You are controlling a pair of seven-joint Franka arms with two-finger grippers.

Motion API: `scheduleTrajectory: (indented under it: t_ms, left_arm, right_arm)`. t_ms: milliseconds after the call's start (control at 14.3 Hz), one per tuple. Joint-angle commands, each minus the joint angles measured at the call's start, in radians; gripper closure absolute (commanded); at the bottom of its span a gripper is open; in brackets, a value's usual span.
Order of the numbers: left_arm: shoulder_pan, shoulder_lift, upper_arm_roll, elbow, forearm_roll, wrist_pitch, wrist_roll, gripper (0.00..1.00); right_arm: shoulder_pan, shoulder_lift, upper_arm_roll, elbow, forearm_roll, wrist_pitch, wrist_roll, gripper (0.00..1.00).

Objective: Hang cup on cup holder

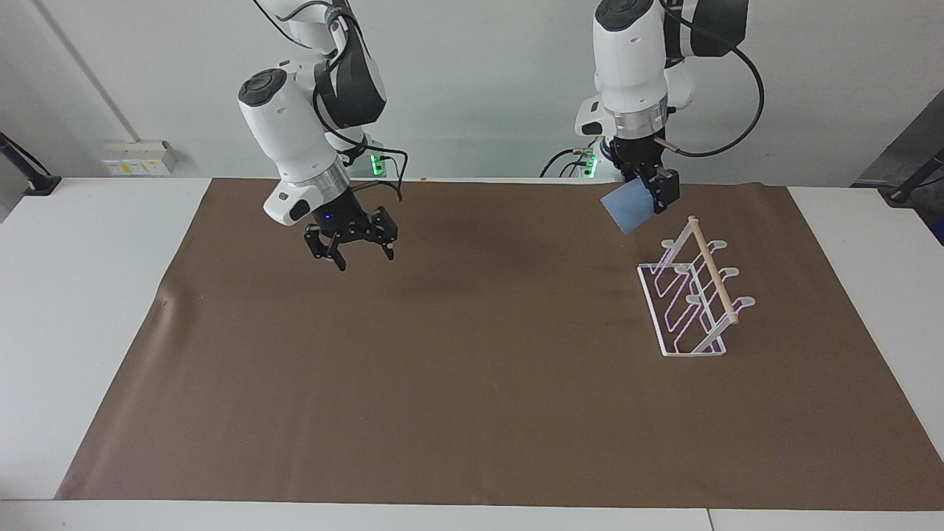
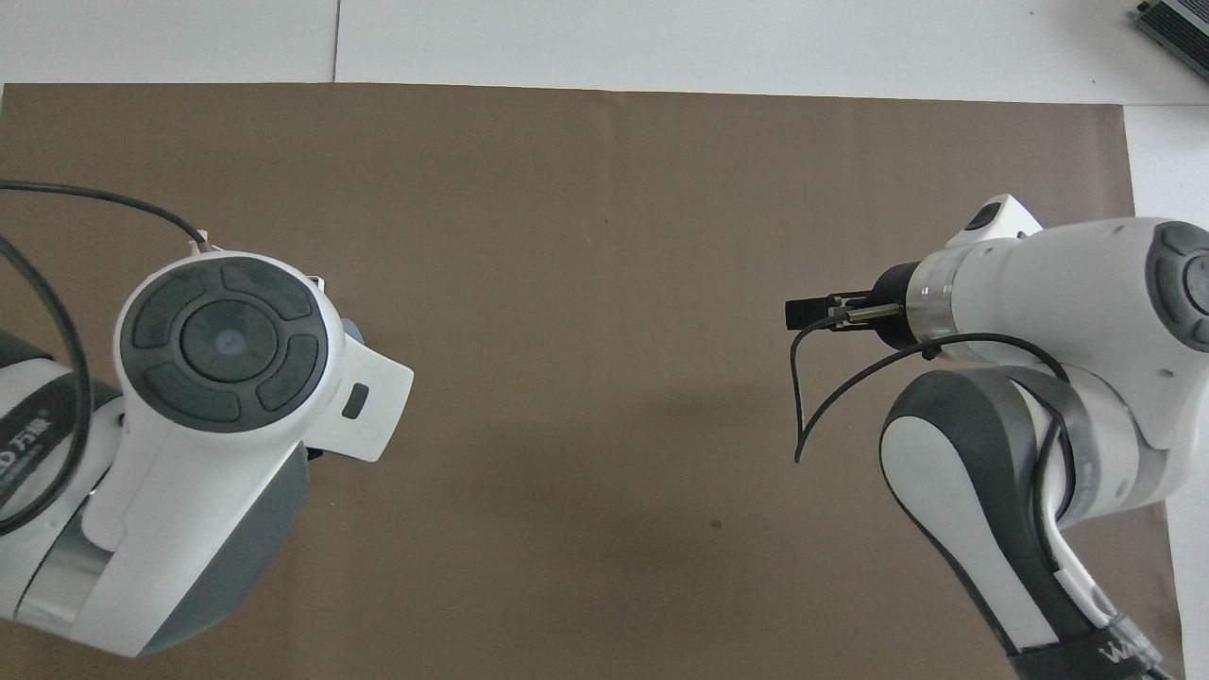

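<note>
Overhead view: made out white lettering (image 2: 21,444) on the dark link of the left arm, cut by the picture's edge and only partly readable. Found more white letters (image 2: 1124,652) low on the right arm, also too cut off to read. Read no brand or label on the cup or on the cup holder.

Facing view: saw the left end effector (image 1: 653,199) clamped on the light-blue cup (image 1: 624,212), holding it tilted in the air over the brown mat (image 1: 472,383). Placed the cup just beside the upper end of the wooden dowel (image 1: 712,269) of the cup holder (image 1: 689,310), apart from it. Found the white wire holder standing on the mat toward the left arm's end of the tabletop (image 1: 74,295), with all prongs bare.

Saw the right end effector (image 1: 365,260) spread wide and empty, pointing down over the mat toward the right arm's end.

Noticed a wall socket plate (image 1: 136,157) and green lights (image 1: 378,164) at the arm bases. From overhead, had the holder almost wholly hidden under the left arm's big white joint (image 2: 227,340).
</note>
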Motion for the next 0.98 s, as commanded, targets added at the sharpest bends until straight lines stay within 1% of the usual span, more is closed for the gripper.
scheduleTrajectory:
  t_ms: [0,140,280,420,560,630,700,911]
  left_arm:
    - [-0.013,0.07,-0.008,0.015,0.126,-0.052,-0.011,1.0]
    - [-0.013,0.106,-0.009,0.021,0.193,-0.073,-0.009,1.0]
    - [-0.013,0.138,-0.009,0.015,0.255,-0.067,-0.009,1.0]
    - [-0.004,0.153,-0.009,0.013,0.328,-0.058,-0.002,1.0]
    - [-0.002,0.169,-0.009,0.005,0.365,-0.056,0.008,1.0]
    - [-0.011,0.205,-0.009,0.007,0.408,-0.061,0.008,1.0]
    - [-0.015,0.23,-0.009,0.015,0.452,-0.067,0.008,1.0]
    - [-0.009,0.273,-0.009,0.015,0.523,-0.046,0.009,1.0]
  right_arm:
    - [-0.048,-0.013,0.003,0.052,-0.093,-0.077,0.015,0.0]
    - [-0.071,-0.01,0.006,0.121,-0.171,-0.145,0.037,0.0]
    - [-0.089,-0.011,0.006,0.19,-0.174,-0.248,0.041,0.0]
    - [-0.105,-0.013,0.006,0.268,-0.171,-0.354,0.058,0.0]
    - [-0.112,-0.013,0.005,0.358,-0.164,-0.457,0.112,0.0]
    - [-0.115,-0.013,0.002,0.395,-0.16,-0.501,0.125,0.0]
    - [-0.12,-0.014,-0.004,0.417,-0.16,-0.534,0.139,0.0]
    - [-0.152,-0.014,-0.009,0.486,-0.17,-0.633,0.139,0.0]
